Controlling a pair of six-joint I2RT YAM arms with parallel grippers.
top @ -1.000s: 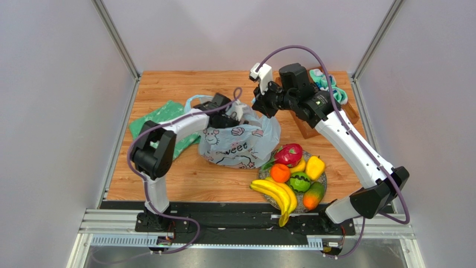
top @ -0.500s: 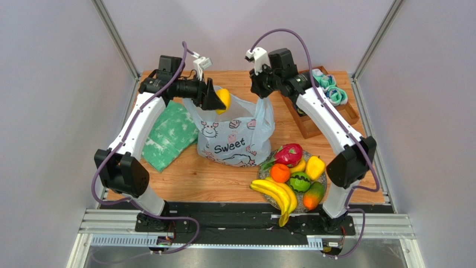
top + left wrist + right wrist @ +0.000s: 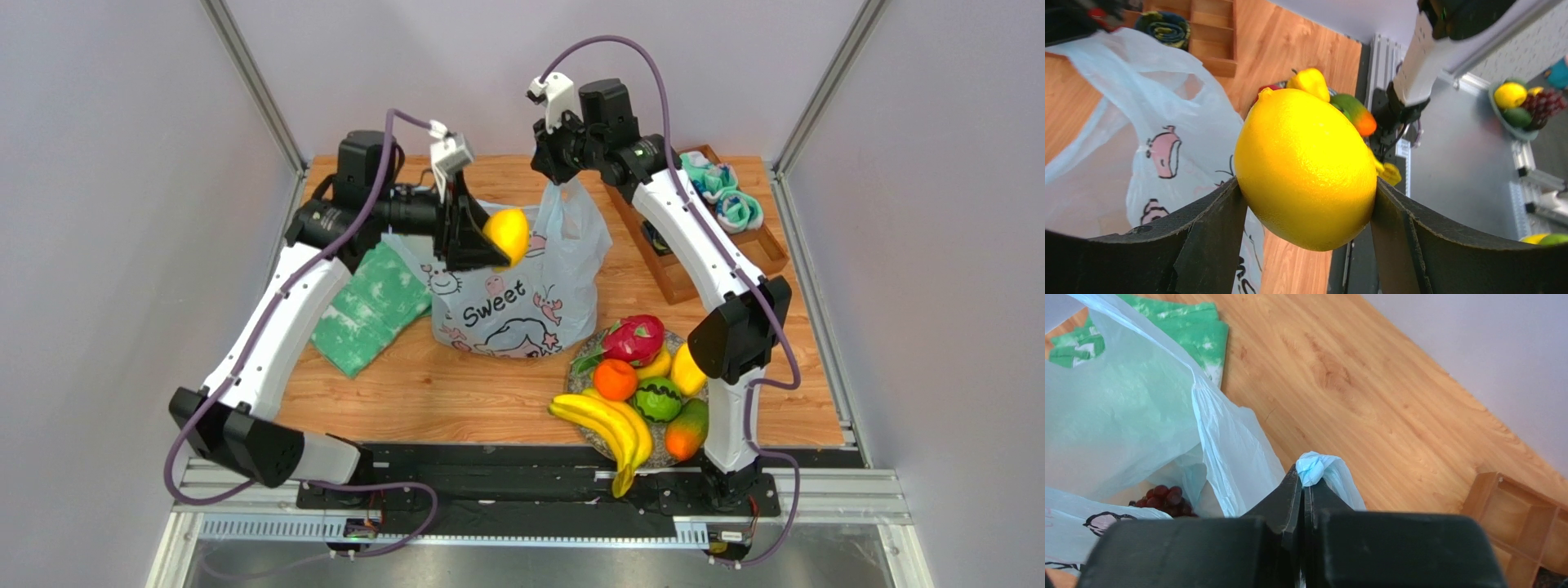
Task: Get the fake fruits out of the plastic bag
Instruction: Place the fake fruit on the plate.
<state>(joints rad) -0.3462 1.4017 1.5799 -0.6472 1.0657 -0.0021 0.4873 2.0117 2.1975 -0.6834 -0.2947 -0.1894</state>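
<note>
I see the left gripper (image 3: 498, 240) clamped on a yellow lemon (image 3: 509, 229), held above the plastic bag (image 3: 509, 300). The right gripper (image 3: 1303, 493) is pinched tight on the bag's bunched top; purple grapes (image 3: 1165, 498) lie inside.

I see my two arms from above. My left arm (image 3: 276, 321) and my right arm (image 3: 702, 245) look the same: smooth white tubes joined by fat black round parts. A thin purple cable (image 3: 604, 39) runs along each one and sticks out in big loops. A small white box (image 3: 450, 152) sits near each wrist. My fingers (image 3: 1211, 245) are black, flat and a bit rough, like thick rubber. Each base (image 3: 329, 488) is a black block.
</note>
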